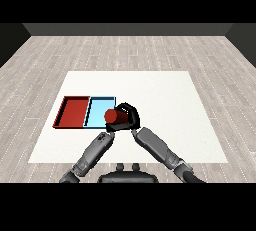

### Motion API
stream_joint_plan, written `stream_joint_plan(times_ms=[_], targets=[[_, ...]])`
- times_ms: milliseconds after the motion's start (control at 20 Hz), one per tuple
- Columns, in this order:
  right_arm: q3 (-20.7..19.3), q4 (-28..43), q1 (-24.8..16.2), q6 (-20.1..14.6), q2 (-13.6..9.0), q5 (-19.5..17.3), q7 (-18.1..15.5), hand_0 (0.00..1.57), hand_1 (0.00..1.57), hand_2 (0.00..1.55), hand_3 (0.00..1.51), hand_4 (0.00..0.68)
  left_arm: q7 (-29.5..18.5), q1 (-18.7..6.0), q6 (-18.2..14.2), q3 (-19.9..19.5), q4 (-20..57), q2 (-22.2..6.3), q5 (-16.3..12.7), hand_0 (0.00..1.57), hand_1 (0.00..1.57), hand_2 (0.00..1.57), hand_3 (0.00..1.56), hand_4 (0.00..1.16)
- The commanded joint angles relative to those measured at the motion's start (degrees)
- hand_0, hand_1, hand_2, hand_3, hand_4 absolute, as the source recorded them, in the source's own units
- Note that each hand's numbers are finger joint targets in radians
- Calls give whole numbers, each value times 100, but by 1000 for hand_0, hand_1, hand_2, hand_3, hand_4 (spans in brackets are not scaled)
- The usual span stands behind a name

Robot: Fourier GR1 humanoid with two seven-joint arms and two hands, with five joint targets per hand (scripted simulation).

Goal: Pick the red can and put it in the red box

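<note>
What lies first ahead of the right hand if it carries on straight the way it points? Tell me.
The right hand, curled round the red cylindrical can, points toward the view's left. Going on that way it would probably pass first over the shallow light blue tray, then the red tray; its height above them is unclear.

A light blue tray (96, 111) lies on the white table (170, 100) over grey plank flooring (130, 50).

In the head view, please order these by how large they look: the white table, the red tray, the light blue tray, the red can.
1. white table
2. red tray and light blue tray: alike, the blue one partly hidden
3. red can
</note>
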State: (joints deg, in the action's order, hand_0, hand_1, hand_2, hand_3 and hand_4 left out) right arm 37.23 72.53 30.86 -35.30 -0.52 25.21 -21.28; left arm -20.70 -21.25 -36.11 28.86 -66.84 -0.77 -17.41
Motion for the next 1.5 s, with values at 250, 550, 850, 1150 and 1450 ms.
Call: stream_joint_plan(times_ms=[250, 550, 850, 1150, 1450], targets=[[-80, 184, -150, 167, 50, -784, 529, 0, 0, 0, 0, 0, 242, -104, -157, -143, -104, 75, 229, 1571, 1571, 1529, 1455, 1118], [-437, 393, -165, 413, -47, -996, 717, 0, 0, 0, 0, 0, 811, -231, -186, -202, -459, -79, 528, 1571, 1571, 1567, 1497, 1135], [-829, 830, -308, 269, 22, -1159, 805, 0, 0, 0, 0, 0, -195, 81, 166, -431, 377, 76, 31, 1571, 1571, 1571, 1508, 1140], [-1362, 2295, -1267, 868, -945, -859, 890, 0, 0, 0, 0, 0, 17, 202, 121, -531, 75, -205, 356, 1571, 1571, 1571, 1480, 1135], [-1869, 2748, -2299, 1149, -1331, -701, 443, 0, 0, 0, 0, 0, 582, -158, -56, -770, -76, -813, 785, 1571, 1571, 1571, 1472, 1134]])
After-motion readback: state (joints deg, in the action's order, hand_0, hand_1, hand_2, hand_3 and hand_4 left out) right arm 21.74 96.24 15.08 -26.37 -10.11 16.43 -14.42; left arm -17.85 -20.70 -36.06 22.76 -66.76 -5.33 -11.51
